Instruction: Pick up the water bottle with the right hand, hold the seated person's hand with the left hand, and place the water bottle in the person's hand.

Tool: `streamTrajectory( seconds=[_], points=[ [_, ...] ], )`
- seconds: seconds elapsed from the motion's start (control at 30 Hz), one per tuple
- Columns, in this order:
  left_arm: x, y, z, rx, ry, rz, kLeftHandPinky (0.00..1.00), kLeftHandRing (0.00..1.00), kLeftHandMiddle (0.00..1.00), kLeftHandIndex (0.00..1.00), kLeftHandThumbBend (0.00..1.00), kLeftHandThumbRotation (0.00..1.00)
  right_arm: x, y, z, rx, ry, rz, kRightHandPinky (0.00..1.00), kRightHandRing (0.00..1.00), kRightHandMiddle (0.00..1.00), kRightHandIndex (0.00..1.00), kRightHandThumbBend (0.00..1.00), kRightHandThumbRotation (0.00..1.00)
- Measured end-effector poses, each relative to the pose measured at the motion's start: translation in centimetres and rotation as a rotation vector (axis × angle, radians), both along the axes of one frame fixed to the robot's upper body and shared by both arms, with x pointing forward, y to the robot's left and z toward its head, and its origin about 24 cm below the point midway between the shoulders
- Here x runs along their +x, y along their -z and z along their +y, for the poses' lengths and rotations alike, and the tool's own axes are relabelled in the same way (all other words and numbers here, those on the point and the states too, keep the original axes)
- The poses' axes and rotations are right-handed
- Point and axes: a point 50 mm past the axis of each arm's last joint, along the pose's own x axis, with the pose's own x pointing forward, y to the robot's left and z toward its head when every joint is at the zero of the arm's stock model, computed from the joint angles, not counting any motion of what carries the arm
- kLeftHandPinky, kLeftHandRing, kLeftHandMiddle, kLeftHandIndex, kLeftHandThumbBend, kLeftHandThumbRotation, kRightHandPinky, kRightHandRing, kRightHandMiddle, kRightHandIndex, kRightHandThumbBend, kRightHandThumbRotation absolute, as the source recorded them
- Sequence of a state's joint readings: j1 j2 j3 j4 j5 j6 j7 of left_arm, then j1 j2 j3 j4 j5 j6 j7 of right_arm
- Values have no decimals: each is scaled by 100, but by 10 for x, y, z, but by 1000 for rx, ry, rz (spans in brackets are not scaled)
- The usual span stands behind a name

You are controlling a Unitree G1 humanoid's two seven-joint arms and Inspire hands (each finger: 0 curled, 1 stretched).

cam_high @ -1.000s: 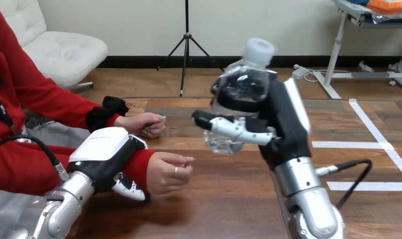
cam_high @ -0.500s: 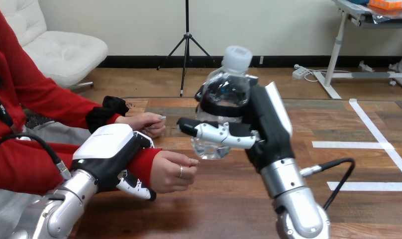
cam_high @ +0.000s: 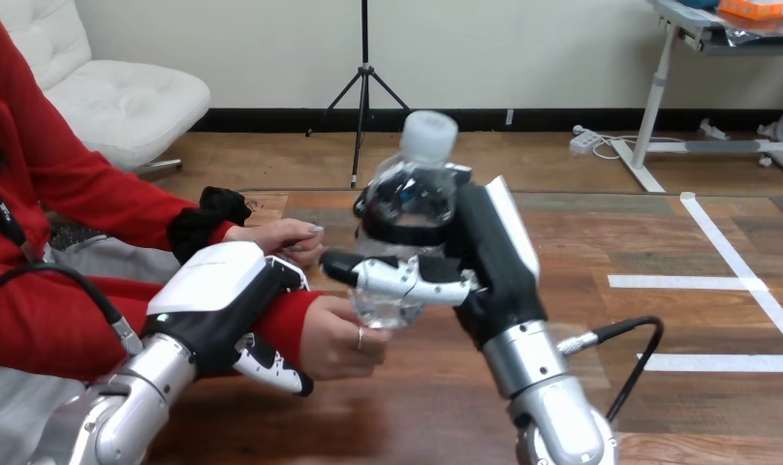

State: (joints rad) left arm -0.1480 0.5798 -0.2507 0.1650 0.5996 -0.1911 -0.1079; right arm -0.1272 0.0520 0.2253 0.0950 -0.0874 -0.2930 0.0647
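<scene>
At the person's hand (cam_high: pixel 334 337) — water bottle (cam_high: pixel 407 201) gripped by right hand (cam_high: pixel 485 262), base part-hidden; left hand (cam_high: pixel 218 291) clasping wrist (cam_high: pixel 283 320).

No readable text, label, number or sign anywhere.

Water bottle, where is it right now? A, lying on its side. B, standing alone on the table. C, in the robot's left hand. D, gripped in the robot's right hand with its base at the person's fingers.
D: the right hand curls its fingers round the water bottle, upright, its base at the person's hand.
</scene>
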Motion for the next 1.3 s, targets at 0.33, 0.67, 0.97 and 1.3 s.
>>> streamTrajectory(
  seconds=[0.33,0.67,0.97,1.3],
  points=[
    [-8,0,-2,-6,6,11,34,40,46,47,94,0,-2,6,6,-10,-21,5,21,26,33,39,84,0],
    [-13,-2,-3,-10,-3,23,35,40,45,47,94,0,-5,12,11,-13,-46,8,22,27,34,39,84,0],
    [-15,-6,-3,-13,-8,18,35,41,46,47,95,0,-6,18,13,-20,-56,27,22,27,34,39,84,4],
    [-16,-10,-5,-20,-2,0,34,39,45,47,94,0,-10,24,14,-21,-63,49,23,28,34,39,84,4]
  ],
)
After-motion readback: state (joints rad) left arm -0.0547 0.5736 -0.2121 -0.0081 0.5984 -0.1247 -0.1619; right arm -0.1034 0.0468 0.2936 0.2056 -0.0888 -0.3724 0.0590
